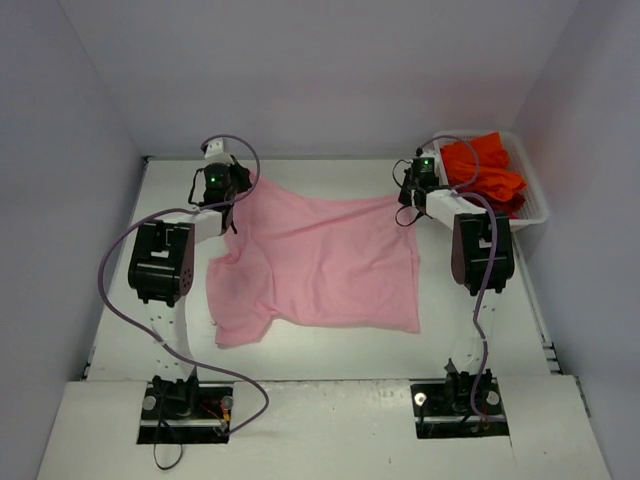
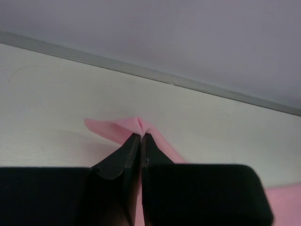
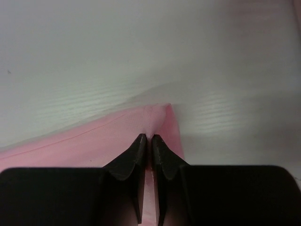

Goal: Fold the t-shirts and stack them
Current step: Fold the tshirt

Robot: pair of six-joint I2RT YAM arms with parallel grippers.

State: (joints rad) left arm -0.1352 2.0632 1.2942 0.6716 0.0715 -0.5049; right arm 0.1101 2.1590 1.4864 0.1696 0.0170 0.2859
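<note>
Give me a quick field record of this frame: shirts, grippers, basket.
pink t-shirt: spread open on the table, wrinkled, not folded
left gripper: shut on the pink t-shirt's far left corner
right gripper: shut on its far right corner
orange-red t-shirts: bunched in the basket at the table's far right
stack: none started
</note>
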